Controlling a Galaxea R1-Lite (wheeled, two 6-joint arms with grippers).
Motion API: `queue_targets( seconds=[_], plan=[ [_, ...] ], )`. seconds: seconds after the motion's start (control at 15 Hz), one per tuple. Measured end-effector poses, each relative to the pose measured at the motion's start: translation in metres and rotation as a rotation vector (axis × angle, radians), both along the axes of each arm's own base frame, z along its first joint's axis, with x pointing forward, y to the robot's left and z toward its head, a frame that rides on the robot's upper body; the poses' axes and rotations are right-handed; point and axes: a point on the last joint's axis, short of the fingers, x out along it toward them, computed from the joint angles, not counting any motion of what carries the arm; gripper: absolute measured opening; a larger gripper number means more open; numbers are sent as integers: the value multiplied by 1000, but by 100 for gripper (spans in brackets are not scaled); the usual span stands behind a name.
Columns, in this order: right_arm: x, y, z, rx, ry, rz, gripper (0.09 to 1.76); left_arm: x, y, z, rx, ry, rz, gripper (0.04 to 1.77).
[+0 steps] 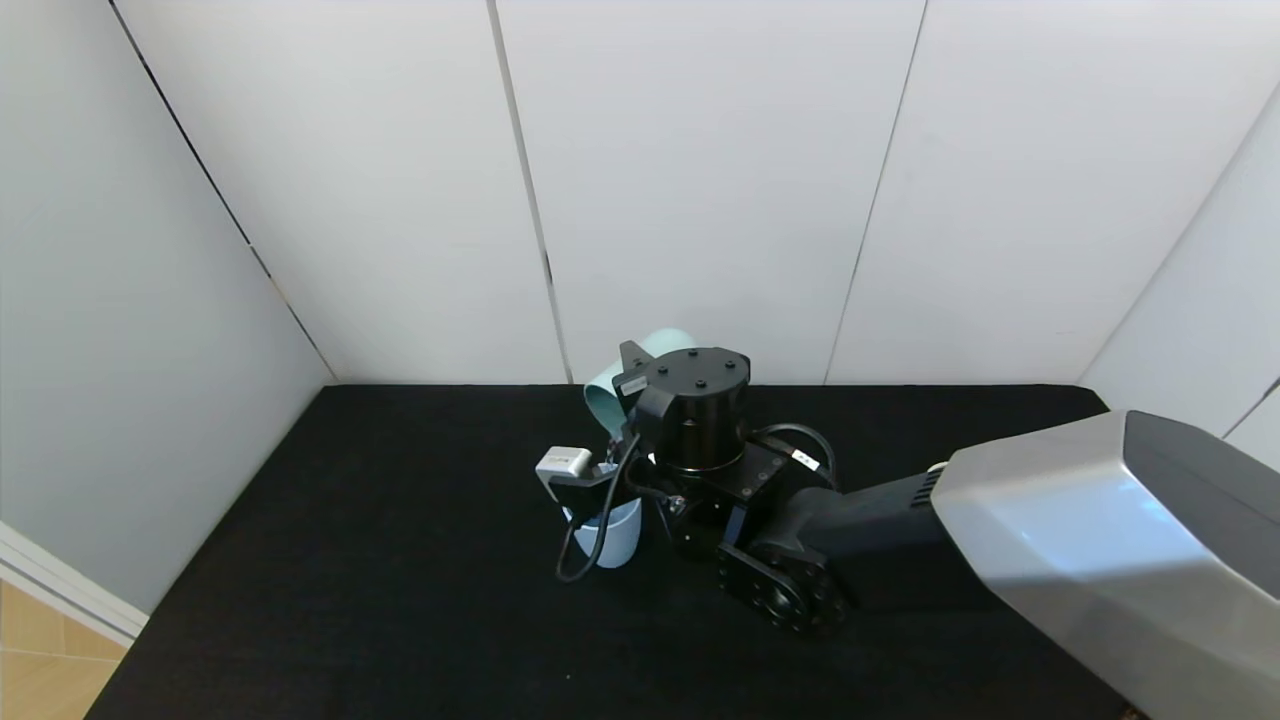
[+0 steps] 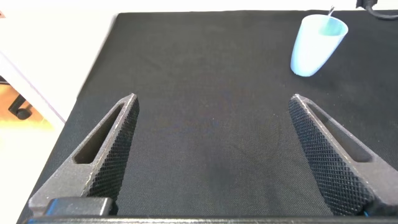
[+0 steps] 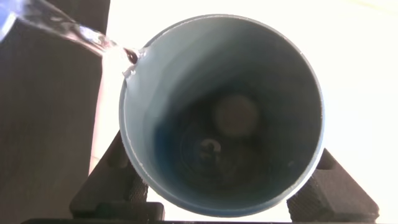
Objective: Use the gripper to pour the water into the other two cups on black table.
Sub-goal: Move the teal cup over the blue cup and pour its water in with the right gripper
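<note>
My right gripper (image 1: pixel 640 390) is shut on a teal-green tumbler (image 1: pixel 608 398) and holds it tilted above the light blue cup (image 1: pixel 615 535), which stands upright on the black table (image 1: pixel 400 560). In the right wrist view the tumbler (image 3: pixel 221 112) fills the frame between the fingers (image 3: pixel 102 183), and a thin stream of water (image 3: pixel 81 34) runs off its rim. My left gripper (image 2: pixel 211 109) is open and empty, over bare table, with the light blue cup (image 2: pixel 316 46) farther off. The cream-beige cup is hidden.
The right arm's grey forearm (image 1: pixel 1100 540) reaches in from the right over the table. White wall panels (image 1: pixel 700 180) close the back and sides. The table's left edge (image 1: pixel 110 670) borders a wooden floor.
</note>
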Motion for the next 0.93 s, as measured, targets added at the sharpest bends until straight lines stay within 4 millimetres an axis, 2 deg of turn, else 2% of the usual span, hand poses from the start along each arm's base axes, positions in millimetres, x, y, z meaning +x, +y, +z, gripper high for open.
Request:
queue_targets(
  seconds=[0.4, 0.67, 0.93],
  plan=[
    [-4, -2, -2, 34, 25, 5, 120, 0, 0, 0, 0, 0, 0, 172],
    [-7, -8, -2, 203, 106, -15, 120, 0, 0, 0, 0, 0, 0, 172],
    [-10, -17, 2, 444, 185, -55, 120, 0, 0, 0, 0, 0, 0, 172]
  ],
)
